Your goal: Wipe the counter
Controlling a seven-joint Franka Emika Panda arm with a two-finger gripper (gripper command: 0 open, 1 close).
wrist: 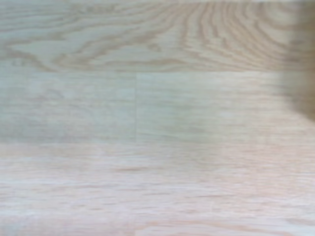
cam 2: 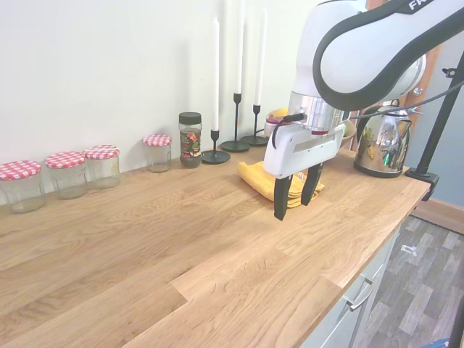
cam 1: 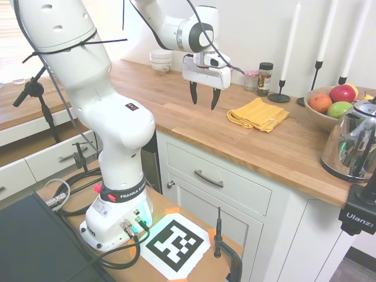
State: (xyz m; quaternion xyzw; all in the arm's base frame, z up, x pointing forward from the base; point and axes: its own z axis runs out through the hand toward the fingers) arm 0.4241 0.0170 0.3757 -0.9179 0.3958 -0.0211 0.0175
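- The gripper [cam 1: 203, 97] is hovering above the counter [cam 1: 194, 114] with its fingers spread and nothing between them.
- The counter is running along the wall, over white cabinets.
- A folded yellow cloth [cam 1: 258, 114] is lying on the counter just beside the gripper, not touching it.
- It is looking soft and light; pinching a raised fold near its middle is probably safest.
- The second exterior view is showing checked-lid jars [cam 2: 64, 172]; the first is showing a fruit bowl [cam 1: 320, 116].
- The wrist view is showing only blurred wood grain.

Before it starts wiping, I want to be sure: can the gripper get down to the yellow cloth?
Probably yes. The gripper hangs open above the counter beside the yellow cloth, with nothing between them.
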